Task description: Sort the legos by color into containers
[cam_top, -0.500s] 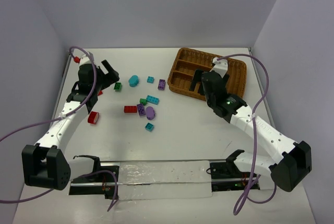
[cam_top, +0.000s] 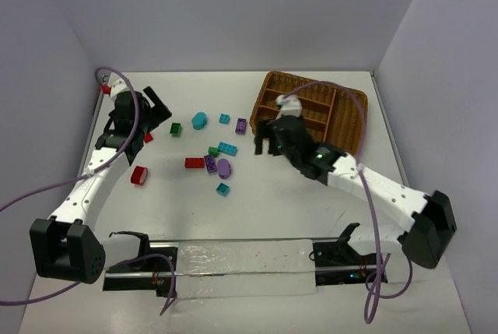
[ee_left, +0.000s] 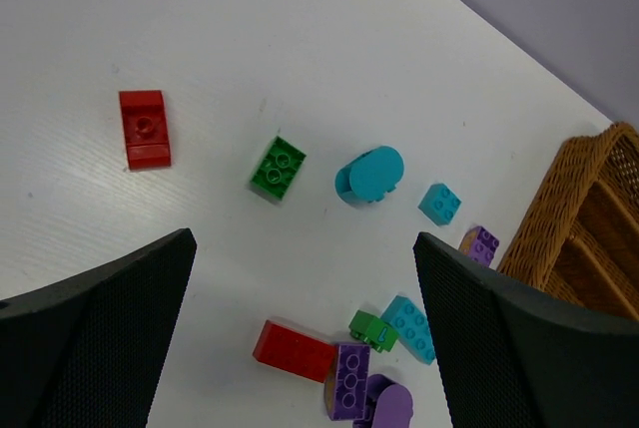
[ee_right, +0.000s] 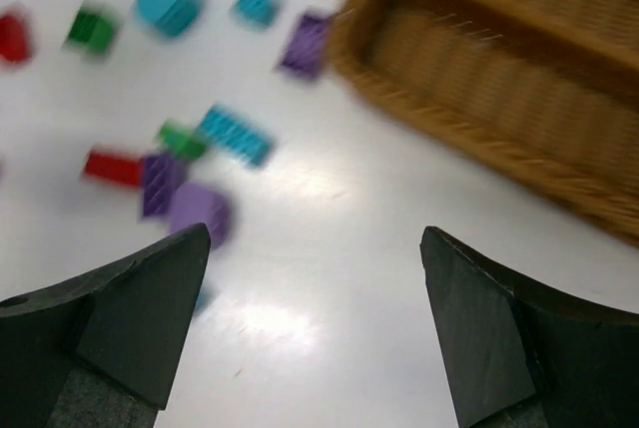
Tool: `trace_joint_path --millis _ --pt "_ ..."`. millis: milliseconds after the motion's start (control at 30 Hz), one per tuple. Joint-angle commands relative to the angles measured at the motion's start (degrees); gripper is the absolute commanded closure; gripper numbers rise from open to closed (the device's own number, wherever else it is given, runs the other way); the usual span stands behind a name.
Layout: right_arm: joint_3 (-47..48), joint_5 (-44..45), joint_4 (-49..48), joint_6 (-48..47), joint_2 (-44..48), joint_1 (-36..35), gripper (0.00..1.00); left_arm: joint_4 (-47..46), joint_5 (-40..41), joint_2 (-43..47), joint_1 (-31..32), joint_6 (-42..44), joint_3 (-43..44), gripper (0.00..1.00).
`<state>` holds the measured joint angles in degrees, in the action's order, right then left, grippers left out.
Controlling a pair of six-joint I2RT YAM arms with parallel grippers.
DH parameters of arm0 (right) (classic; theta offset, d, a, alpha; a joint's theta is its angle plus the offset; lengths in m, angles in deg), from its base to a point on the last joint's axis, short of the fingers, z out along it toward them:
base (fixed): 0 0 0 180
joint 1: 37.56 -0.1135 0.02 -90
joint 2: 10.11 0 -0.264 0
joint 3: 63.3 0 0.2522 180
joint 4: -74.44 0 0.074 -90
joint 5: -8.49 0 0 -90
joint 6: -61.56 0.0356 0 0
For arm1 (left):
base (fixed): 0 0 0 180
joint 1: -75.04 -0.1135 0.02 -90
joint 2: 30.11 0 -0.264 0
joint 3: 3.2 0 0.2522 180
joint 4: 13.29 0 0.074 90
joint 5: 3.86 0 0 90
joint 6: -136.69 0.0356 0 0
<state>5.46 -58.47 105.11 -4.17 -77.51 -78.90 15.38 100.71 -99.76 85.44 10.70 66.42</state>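
The legos lie loose on the white table left of the brown wicker tray (cam_top: 346,120). In the top view there are a green brick (cam_top: 176,128), a rounded teal piece (cam_top: 199,121), a small teal brick (cam_top: 224,118) and a purple brick (cam_top: 241,125). A cluster holds a red brick (cam_top: 194,163), a purple brick (cam_top: 211,164) and a rounded purple piece (cam_top: 225,168). My left gripper (cam_top: 159,108) is open and empty above the table's left side. My right gripper (cam_top: 268,138) is open and empty, beside the tray's left end. The right wrist view is blurred.
Two more red pieces (cam_top: 139,175) lie at the far left, and a small teal brick (cam_top: 222,188) lies nearer the front. The left wrist view shows a red brick (ee_left: 146,129), the green brick (ee_left: 279,168) and the tray's corner (ee_left: 589,218). Purple cables hang from both arms.
My right arm has swung left, from over the tray to the table beside it, near the brick cluster. My left arm has shifted slightly left.
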Motion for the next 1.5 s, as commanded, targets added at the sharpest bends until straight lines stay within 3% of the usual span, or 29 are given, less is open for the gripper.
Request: trace_joint_path --millis 0,167,500,667,1033,1233,1467 --pt "4.6 -2.8 1.6 -1.0 -8.9 -12.3 0.08 6.9 7.2 0.8 -0.7 -3.8 4.8 0.01" --pt "9.3 -2.4 1.7 1.7 -21.7 -20.4 0.09 11.4 10.0 0.5 -1.8 -4.3 7.1 0.01" --pt "24.4 4.1 4.8 6.9 -39.3 -20.6 0.05 10.3 9.1 1.3 -2.3 -3.2 5.9 0.01" --pt "26.5 4.5 5.2 8.9 -43.3 -18.3 0.07 10.3 8.7 1.3 -2.4 -2.8 5.9 0.01" --pt "27.1 2.0 4.2 10.1 -48.3 -15.3 0.22 9.9 8.0 0.6 -2.4 -2.9 5.4 0.01" --pt "26.4 1.7 3.5 10.6 -48.8 -15.1 0.38 10.1 8.3 0.4 -2.3 -2.8 5.5 0.01" --pt "25.0 3.0 3.4 10.2 -45.8 -15.0 0.78 10.3 7.9 0.5 -2.4 -2.9 5.3 0.01"
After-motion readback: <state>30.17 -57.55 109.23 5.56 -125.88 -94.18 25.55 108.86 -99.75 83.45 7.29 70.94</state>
